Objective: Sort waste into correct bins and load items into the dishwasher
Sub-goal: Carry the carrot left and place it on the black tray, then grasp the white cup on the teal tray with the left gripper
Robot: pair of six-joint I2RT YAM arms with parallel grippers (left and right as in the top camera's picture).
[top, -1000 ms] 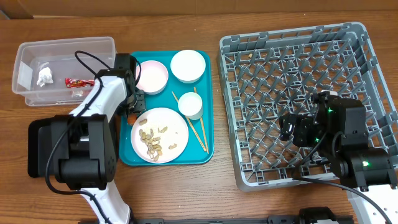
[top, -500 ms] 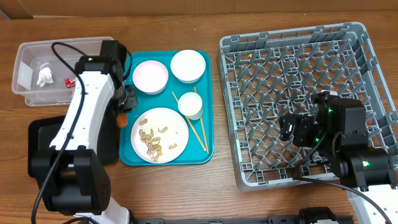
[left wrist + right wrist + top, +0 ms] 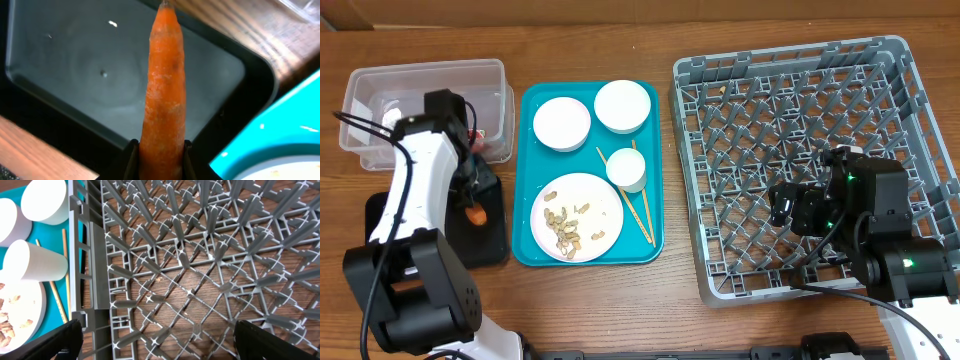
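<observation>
My left gripper (image 3: pixel 477 205) is shut on the orange carrot (image 3: pixel 476 213) and holds it over the shallow black tray (image 3: pixel 495 228); the carrot (image 3: pixel 163 95) fills the left wrist view above the tray (image 3: pixel 75 70). The clear tub (image 3: pixel 420 85) holds a whitish scrap and the red wrapper, mostly hidden by my arm. On the teal tray (image 3: pixel 525 180) are two white bowls (image 3: pixel 622 105), a white cup (image 3: pixel 626 169), chopsticks (image 3: pixel 642 212) and a white plate (image 3: pixel 576 216) with peanut shells. My right gripper (image 3: pixel 788 212) is open over the grey dish rack (image 3: pixel 800 100).
The right wrist view shows the rack's lattice floor (image 3: pixel 200 280), its left wall, and the cup (image 3: pixel 35 262) and chopsticks (image 3: pixel 59 302) beyond it. Bare wooden table lies between the teal tray and the rack.
My left arm has carried the carrot from the teal tray's left edge leftward and toward me, to over the black tray. The right arm has not moved.
</observation>
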